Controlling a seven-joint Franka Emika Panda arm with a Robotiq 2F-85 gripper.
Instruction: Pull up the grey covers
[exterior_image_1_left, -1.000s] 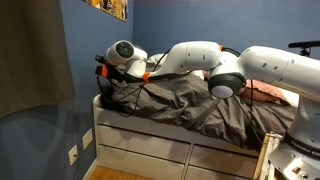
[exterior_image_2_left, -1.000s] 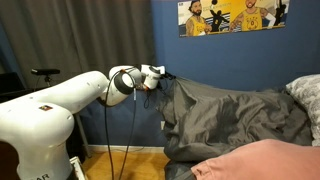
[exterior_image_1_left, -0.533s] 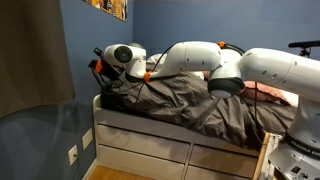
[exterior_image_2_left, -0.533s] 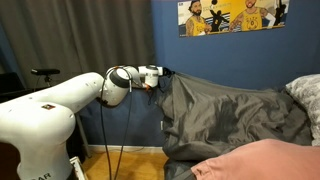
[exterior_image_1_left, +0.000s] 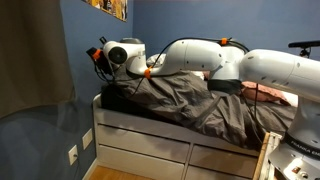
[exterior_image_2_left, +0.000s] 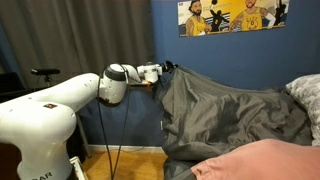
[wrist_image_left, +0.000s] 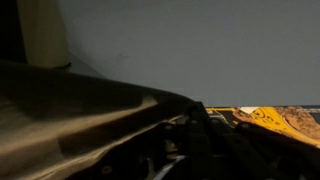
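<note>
The fingers (exterior_image_2_left: 163, 70) are closed on an edge of the grey covers (exterior_image_2_left: 235, 115). The cloth rises to a peak right at them, though the gap between them is hidden by fabric and shadow in every view. From that peak the covers hang straight down below the fingers as a steep fold. They then slope away from the fingers in soft rumples across the whole bed. In the wrist view the covers (wrist_image_left: 70, 110) fill the lower left as a dark blur close to the lens, and the fingers there are too dark to make out.

Behind the fingers the white arm (exterior_image_2_left: 60, 105) reaches back in a long bend, with a black cable along it in an exterior view (exterior_image_1_left: 150, 70). Below the fingers stands the white bed frame (exterior_image_1_left: 150, 140) with drawer fronts. At the far end of the bed from the fingers lie a light grey-white pillow (exterior_image_2_left: 305, 95) and a pinkish-brown pillow (exterior_image_2_left: 265, 160). Above the covers, on the blue wall (exterior_image_2_left: 200, 55), hangs a poster (exterior_image_2_left: 230, 15). A dark curtain (exterior_image_2_left: 80, 40) hangs on the arm's side of the fingers.
</note>
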